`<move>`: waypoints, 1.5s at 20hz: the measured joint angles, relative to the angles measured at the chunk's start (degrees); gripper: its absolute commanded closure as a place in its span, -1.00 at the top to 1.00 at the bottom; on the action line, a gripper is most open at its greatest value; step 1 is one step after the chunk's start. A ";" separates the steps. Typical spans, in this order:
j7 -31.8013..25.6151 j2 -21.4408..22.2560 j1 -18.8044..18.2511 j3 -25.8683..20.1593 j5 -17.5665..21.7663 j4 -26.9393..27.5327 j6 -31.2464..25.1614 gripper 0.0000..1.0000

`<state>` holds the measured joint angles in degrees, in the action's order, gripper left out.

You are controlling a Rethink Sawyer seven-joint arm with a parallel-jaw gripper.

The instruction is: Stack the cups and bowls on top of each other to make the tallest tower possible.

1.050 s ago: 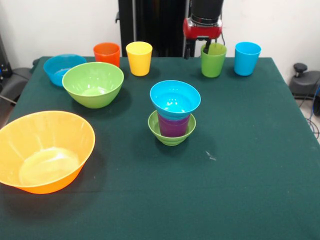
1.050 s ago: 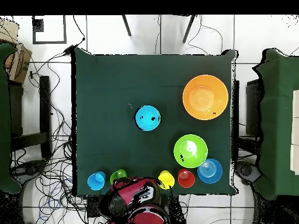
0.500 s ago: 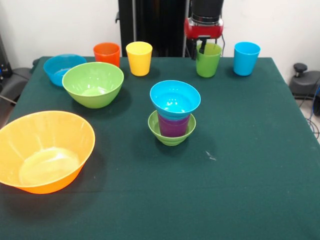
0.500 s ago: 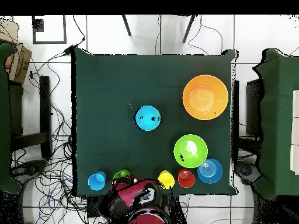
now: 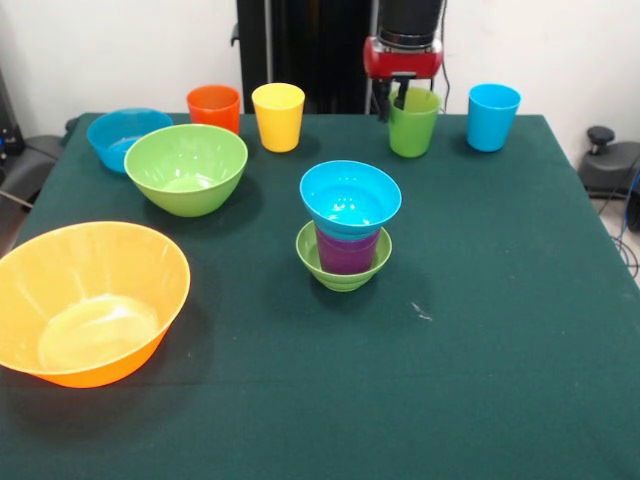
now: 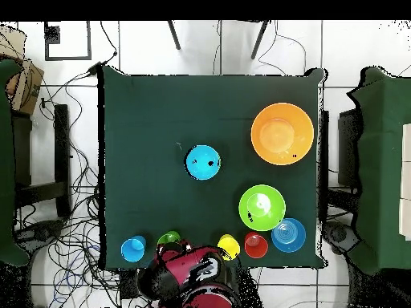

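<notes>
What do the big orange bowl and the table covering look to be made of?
The big orange bowl looks like glossy, slightly translucent plastic: light glows through its wall and a bright sheen sits on its bottom. The table covering looks like dark green matte cloth, perhaps felt: no reflections, and faint creases and lint specks show.

Cup (image 5: 347, 250) between two bowls (image 5: 350, 196)

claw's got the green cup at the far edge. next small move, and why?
Probably lift the green cup, then carry it toward the stack. The claw grips its rim, one finger inside, and its base still rests on the table. The stack's top is the blue bowl, whose rim stands well above the cup's base, so some clearance seems wise.
</notes>
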<state>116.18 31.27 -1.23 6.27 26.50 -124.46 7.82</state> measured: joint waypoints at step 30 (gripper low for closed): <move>0.00 18.23 -13.31 -9.58 -0.63 -2.44 -11.76 -1.00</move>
<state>116.18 49.50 -14.54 -3.31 25.87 -126.90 -3.95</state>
